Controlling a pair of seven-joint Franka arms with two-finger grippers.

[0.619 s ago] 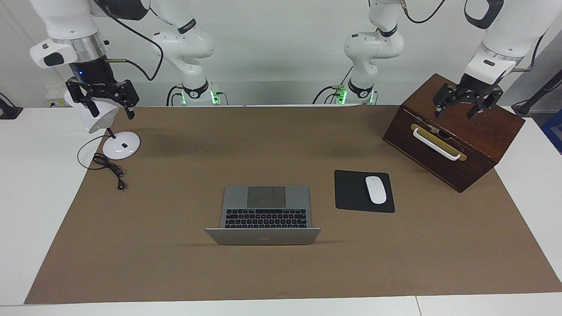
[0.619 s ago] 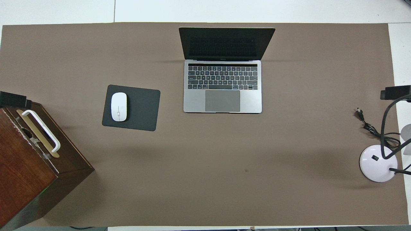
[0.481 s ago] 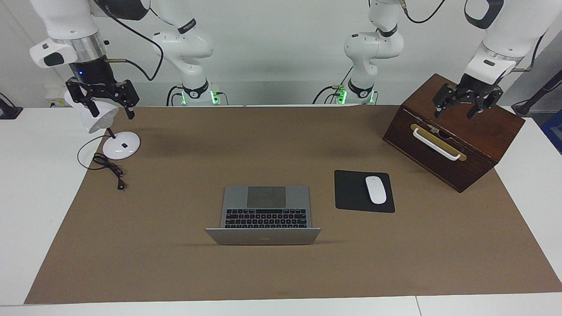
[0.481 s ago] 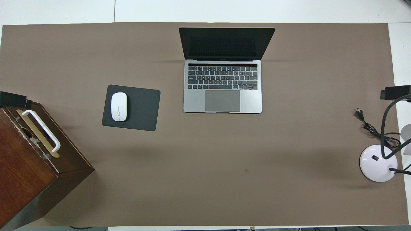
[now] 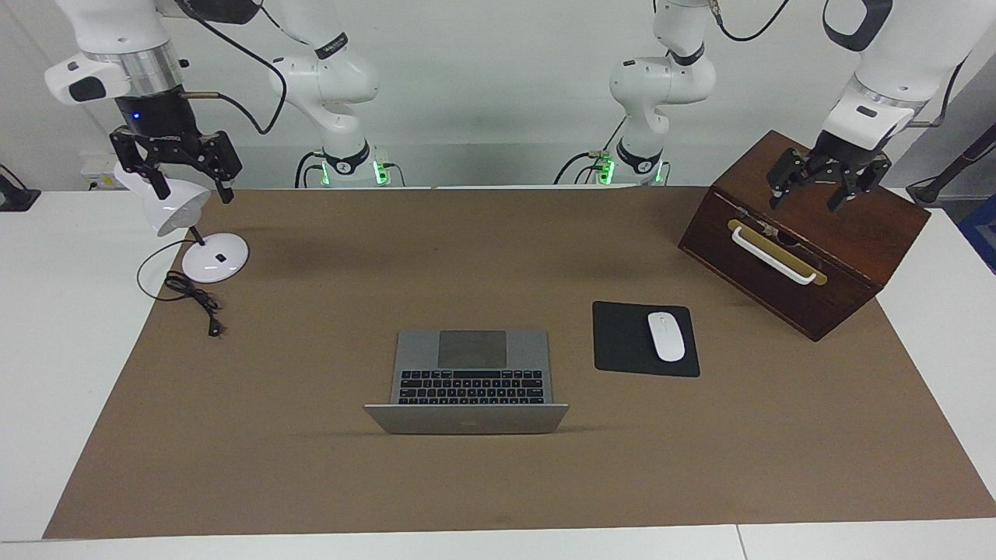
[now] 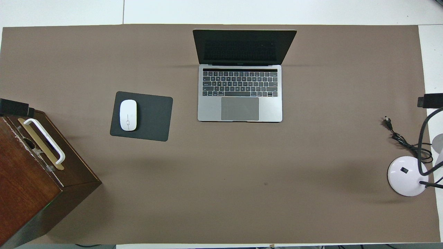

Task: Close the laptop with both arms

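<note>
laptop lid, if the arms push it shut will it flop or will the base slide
The laptop looks like rigid metal, so its upright lid probably swings stiffly on the hinge. The flat base sits on the brown mat and may skid toward the robots if pushed high.

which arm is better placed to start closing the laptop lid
Neither by much. The laptop sits open mid-table. The left claw hangs over the wooden box; the right claw hangs over the lamp. The left claw looks slightly lower, a marginal edge.
</note>
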